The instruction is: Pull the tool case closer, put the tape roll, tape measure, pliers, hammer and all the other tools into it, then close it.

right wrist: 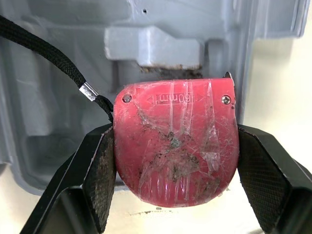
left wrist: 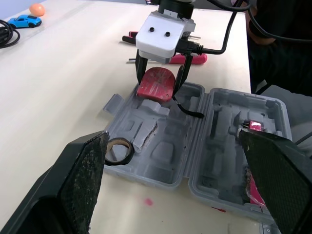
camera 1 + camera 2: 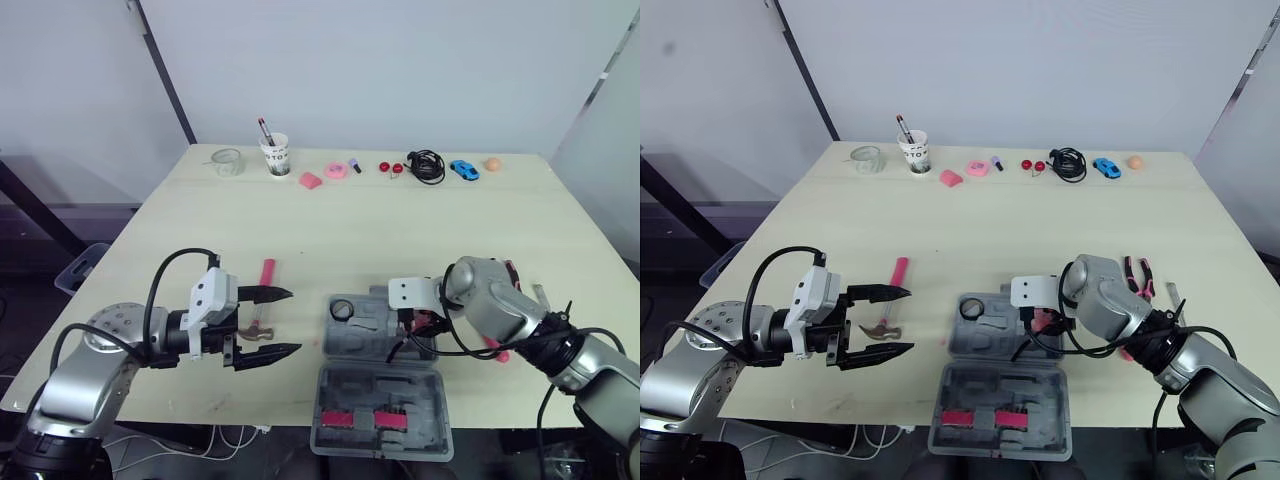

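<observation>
The grey tool case (image 3: 372, 345) lies open near the table's front edge. A black tape roll (image 3: 342, 311) sits in its left corner. My right gripper (image 3: 422, 322) is shut on the red tape measure (image 1: 175, 146), held over the case's far right part, its black strap hanging down. My left gripper (image 3: 270, 325) stands open to the left of the case, fingers (image 2: 80, 183) spread wide. The pink-handled hammer (image 3: 895, 272) lies beside it, head by the fingertips. Red-handled pliers (image 3: 1137, 272) lie behind my right arm.
Along the far edge stand a glass jar (image 3: 228, 161), a cup with pens (image 3: 275, 155), small pink items (image 3: 336, 170), a black cable (image 3: 428, 165), a blue toy car (image 3: 463, 170) and an orange ball (image 3: 492, 164). A pink-handled tool (image 2: 187, 59) lies right of the case.
</observation>
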